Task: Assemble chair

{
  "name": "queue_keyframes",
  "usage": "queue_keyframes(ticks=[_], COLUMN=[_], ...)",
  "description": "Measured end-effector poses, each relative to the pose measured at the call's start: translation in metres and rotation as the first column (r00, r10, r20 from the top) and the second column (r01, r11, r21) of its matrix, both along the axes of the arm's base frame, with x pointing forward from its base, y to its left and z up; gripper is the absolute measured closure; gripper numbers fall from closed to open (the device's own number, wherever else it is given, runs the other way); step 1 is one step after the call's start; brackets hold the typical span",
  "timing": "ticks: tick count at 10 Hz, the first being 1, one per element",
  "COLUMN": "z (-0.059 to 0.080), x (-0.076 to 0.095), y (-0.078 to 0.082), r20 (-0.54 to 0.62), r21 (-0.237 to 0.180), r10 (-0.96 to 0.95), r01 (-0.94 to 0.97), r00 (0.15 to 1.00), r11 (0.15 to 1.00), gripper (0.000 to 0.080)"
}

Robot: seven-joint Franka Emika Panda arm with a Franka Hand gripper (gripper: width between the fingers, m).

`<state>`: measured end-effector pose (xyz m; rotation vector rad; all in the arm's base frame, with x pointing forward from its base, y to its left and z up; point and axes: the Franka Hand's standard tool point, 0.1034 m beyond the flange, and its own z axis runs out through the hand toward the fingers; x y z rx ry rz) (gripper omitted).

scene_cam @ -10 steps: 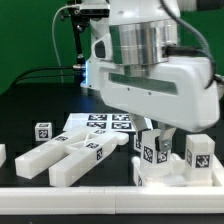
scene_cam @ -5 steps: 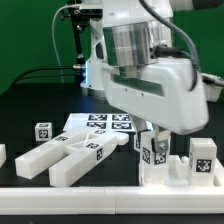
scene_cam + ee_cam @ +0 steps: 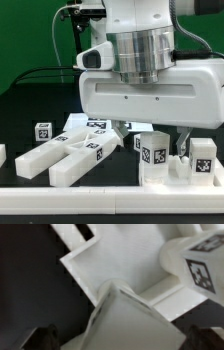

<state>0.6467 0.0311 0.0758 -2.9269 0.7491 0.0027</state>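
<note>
The chair is in loose glossy white parts with black-and-white tags. One blocky assembly [image 3: 152,160] stands upright at the front on the exterior view's right, with a tagged post [image 3: 203,155] beside it. My gripper [image 3: 152,140] hangs over this assembly, open, one dark finger [image 3: 185,146] on each side of its top. In the wrist view a white wedge-shaped part [image 3: 120,314] fills the space between the wide-apart fingers [image 3: 45,336], and my gripper [image 3: 122,341] does not close on it. A tagged block [image 3: 200,263] shows beside it.
Two long white bars with a tag [image 3: 70,157] lie at the front on the exterior view's left. A small tagged cube [image 3: 42,131] sits behind them. The marker board [image 3: 98,125] lies flat at the middle. A white rail [image 3: 60,190] runs along the front edge.
The fingers have spread wide and let go of the upright tagged part they were pinching. The gripper's body has turned, so its broad face is toward the exterior camera.
</note>
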Motion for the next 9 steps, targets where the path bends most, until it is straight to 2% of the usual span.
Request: queue_keyframes(ticks=[1,3,4,6,7,8,9], z=[0.0007,0.0058,0.0053,0.0046,0.0045,0.0043,0.0043], x=[-0.0001,-0.0038,-0.0039,-0.0042,-0.0042,-0.0043,-0.0043], y=[-0.0006,0.0058,0.0058,0.0042,0.0043,0.0044,0.0044], r20=[0.012,0.031,0.034,0.029,0.028,0.023,0.018], r21=[-0.011,-0.065,-0.066,-0.065,-0.063,-0.059,-0.054], r10=[0.122,0.467,0.462,0.42,0.399,0.324,0.237], r01=[-0.121,-0.465,-0.459,-0.417,-0.397,-0.323,-0.236], r00=[0.993,0.884,0.886,0.907,0.917,0.946,0.971], r11=[0.993,0.883,0.886,0.906,0.916,0.945,0.97], gripper=[0.0154,0.0151,0.0151,0.0396,0.0396,0.0515,0.0515])
